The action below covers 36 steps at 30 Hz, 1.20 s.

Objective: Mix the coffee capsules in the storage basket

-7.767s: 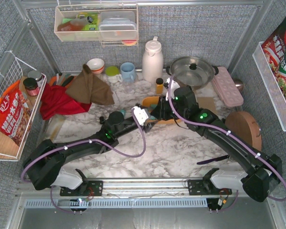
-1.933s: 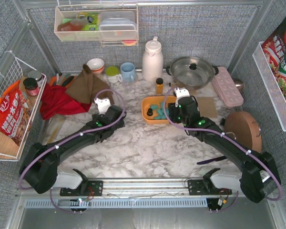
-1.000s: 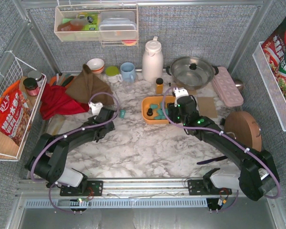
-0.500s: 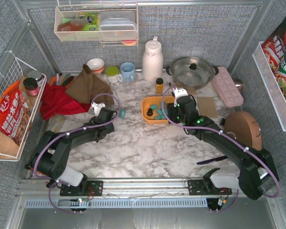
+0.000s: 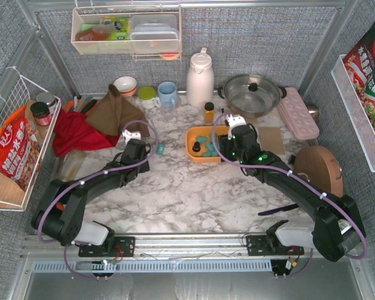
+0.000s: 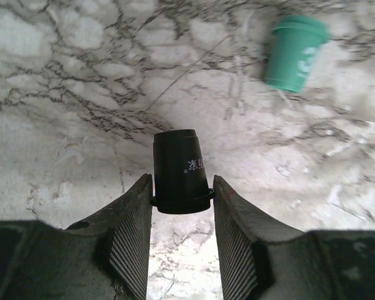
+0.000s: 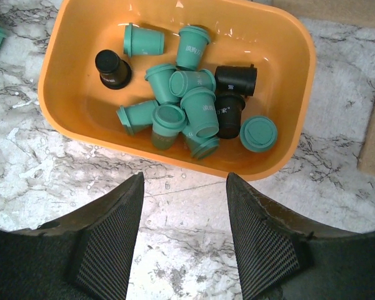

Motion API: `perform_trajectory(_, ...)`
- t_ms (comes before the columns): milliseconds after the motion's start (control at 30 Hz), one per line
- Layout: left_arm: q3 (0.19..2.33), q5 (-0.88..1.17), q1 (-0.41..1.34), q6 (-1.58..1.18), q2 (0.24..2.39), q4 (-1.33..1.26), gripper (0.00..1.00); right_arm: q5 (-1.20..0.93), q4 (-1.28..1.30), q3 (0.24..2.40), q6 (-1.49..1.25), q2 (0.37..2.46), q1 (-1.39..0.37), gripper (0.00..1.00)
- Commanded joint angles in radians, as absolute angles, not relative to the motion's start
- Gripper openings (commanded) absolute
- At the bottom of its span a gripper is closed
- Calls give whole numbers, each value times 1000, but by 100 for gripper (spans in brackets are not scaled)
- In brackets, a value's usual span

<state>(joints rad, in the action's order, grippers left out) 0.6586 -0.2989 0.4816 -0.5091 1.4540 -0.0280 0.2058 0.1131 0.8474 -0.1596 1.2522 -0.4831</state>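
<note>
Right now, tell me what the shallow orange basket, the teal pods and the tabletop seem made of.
Shallow orange basket: likely plastic, glossy, highlights on its wall. Teal cup-shaped pods: probably plastic, matte, uniform colour. White veined tabletop: marble-look, smooth; stone or laminate, cannot tell.

1. Built of matte black, chunky links, left arm [image 5: 100, 181] and right arm [image 5: 300, 187] alike.
2. Trailed by a purple cable [image 5: 256, 166] along each, strapped down with white ties [image 5: 290, 175].
3. Dotted with small green lights [image 5: 260, 157] on the forward links.
4. Rooted in pale grey housings [image 5: 90, 233] on black bolted brackets.
5. Capped with a white block [image 5: 235, 120] at each wrist.
6. Tipped by left end effector [image 6: 182, 181] and right end effector [image 7: 184, 178] – two tapered black fingers apiece, inner pads [image 6: 130, 237] finely ribbed.
</note>
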Motion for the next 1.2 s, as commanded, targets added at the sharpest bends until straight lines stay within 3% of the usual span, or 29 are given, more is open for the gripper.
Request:
perform_trajectory(0, 614, -156, 480, -382, 1349, -145, 39, 170, 150, 888, -183, 1249, -484, 60)
perform_trajectory(367, 393, 186, 578, -147, 1024, -623, 39, -82, 178, 987, -303, 1242, -498, 60)
perform_trajectory(633, 451, 273, 726, -32, 1124, -827, 38, -189, 128, 1064, -425, 1247, -550, 60)
perform_trajectory(1167, 571, 309, 822, 23, 1266, -872, 36, -212, 27, 1022, -502, 1216, -591, 58)
